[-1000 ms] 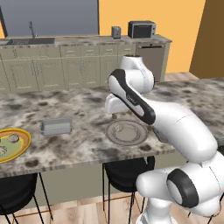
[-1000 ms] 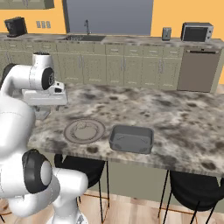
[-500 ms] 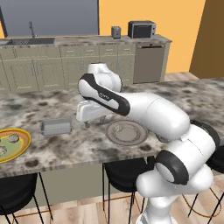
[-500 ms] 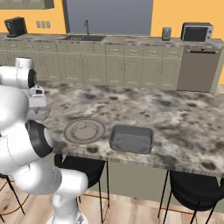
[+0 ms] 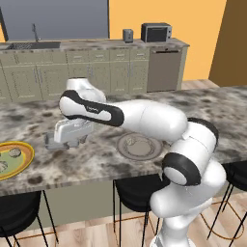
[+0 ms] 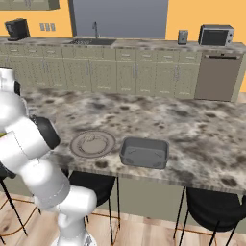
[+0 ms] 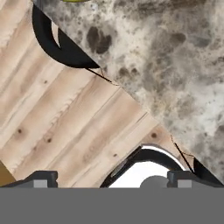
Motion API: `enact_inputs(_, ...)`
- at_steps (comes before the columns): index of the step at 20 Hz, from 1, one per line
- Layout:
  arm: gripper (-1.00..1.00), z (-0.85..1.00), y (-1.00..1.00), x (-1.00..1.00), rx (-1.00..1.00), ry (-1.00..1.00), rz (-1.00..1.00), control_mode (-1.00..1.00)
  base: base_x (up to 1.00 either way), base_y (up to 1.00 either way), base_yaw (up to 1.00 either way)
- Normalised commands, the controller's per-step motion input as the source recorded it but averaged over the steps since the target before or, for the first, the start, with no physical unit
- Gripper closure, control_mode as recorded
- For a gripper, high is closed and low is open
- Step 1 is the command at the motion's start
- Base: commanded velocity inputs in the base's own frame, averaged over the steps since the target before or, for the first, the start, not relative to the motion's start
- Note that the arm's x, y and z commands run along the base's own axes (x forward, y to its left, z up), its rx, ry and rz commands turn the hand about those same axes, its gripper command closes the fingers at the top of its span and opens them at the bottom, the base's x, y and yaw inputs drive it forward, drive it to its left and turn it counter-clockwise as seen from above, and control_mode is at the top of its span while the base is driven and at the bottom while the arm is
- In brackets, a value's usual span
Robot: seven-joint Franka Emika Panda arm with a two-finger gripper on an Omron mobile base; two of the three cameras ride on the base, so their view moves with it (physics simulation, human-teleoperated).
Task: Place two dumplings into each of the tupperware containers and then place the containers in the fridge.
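Spread apart is how I read my jaws: in the hand view the two dark fingertips (image 7: 41,178) sit near opposite sides at the bottom edge, with nothing between them, and they look down past the counter edge (image 7: 131,94) onto wooden floor (image 7: 74,127) and a black stool seat (image 7: 57,43).

From the left base view, my gripper (image 5: 67,135) hangs low over the speckled stone island counter (image 5: 96,164), near its front-left part. Just behind it, touching the counter, I see part of one tupperware container (image 5: 50,141), mostly hidden by the hand. Further left, at the frame's edge, sits a yellow plate (image 5: 21,166) with pale dumplings (image 5: 14,152) on it. To the right of the gripper rests a round grey plate (image 5: 140,146) with a small lump at its middle; whether that is a dumpling I cannot tell.

From the right base view, the second tupperware container (image 6: 144,153) stands near the island's front edge, just beside the round grey plate, apart from it. Along the back wall a grey panel (image 6: 120,19), possibly the fridge, rises behind the sink (image 6: 91,42). A microwave (image 6: 216,35) sits on the back counter at the right.
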Motion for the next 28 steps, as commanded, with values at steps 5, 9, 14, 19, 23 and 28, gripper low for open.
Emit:
enact_inputs(5, -1.0, -0.07, 0.89, 0.22, 0.0, -0.04, 0.04, -1.0, 0.0, 0.0, 0.0)
enact_inputs(9, -1.0, -0.38, 0.88, 0.43, 0.0, -0.11, 0.0, -1.0, 0.0, 0.0, 0.0)
enact_inputs(14, -1.0, -0.29, 0.64, 0.41, 0.02, -0.25, 0.03, -1.0, 0.0, 0.0, 0.0)
enact_inputs(19, -1.0, 0.04, 0.41, 0.42, 0.0, -0.05, 0.0, -1.0, 0.0, 0.0, 0.0)
enact_inputs(23, -1.0, -0.04, 0.32, 0.46, 0.0, 0.0, 0.0, -1.0, 0.0, 0.0, 0.0)
enact_inputs(28, -1.0, -0.35, 0.01, 0.33, 0.0, 0.0, -0.02, -1.0, 0.0, 0.0, 0.0)
